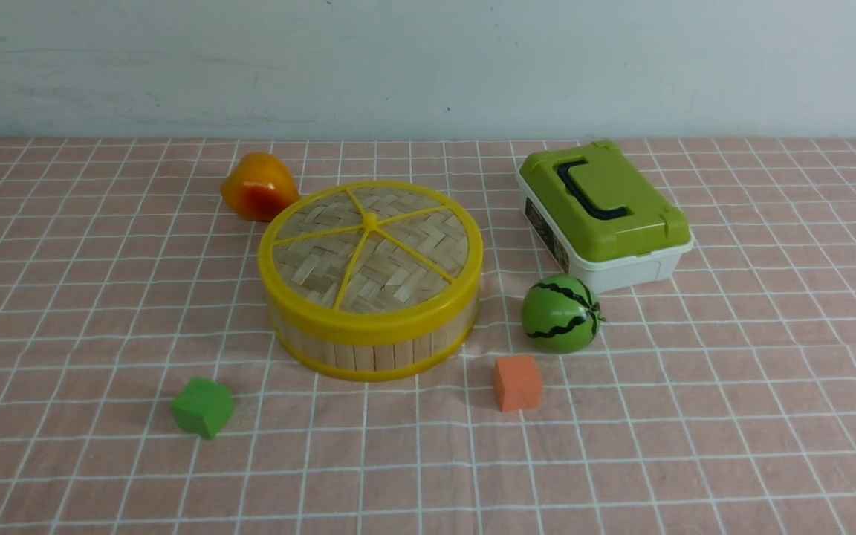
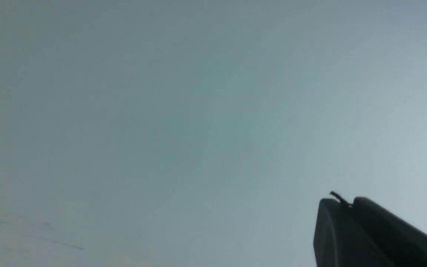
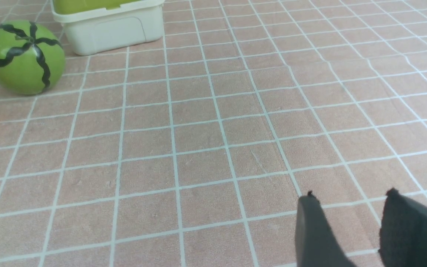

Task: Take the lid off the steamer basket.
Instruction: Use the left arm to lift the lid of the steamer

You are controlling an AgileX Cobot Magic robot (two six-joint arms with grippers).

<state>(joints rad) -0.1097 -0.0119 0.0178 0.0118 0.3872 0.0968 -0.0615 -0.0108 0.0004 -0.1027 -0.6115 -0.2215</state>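
Near the middle of the tabletop (image 1: 733,416), on a pink cloth with a white grid: the steamer basket (image 1: 376,355), round and shallow, with light-wood slat walls and yellow rims top and bottom. Seated flat on top and closing it fully: the lid (image 1: 371,245), woven bamboo under five yellow spokes from a hub, thick yellow rim lined up with the basket's top edge all the way round.

Just behind the basket on the far left, against its rim or barely clear of it (hard to tell which): an orange-and-yellow toy fruit (image 1: 257,186). To the right and a little farther back: a white rectangular box (image 1: 602,215) with a green top and dark handle, set at an angle. Just in front of that box, to the right of the basket: a toy watermelon (image 1: 560,313). Nearer still, just beside the watermelon: an orange cube (image 1: 518,383). At the near left of the basket, apart from it: a green cube (image 1: 203,406).

Left fingers (image 2: 376,230): pressed together, nothing between them, seen only against a blank pale grey-green backdrop. Right fingers (image 3: 315,230): spread, a clear gap between the two dark tips, nothing held, above bare cloth, well apart from the toy watermelon and the box.
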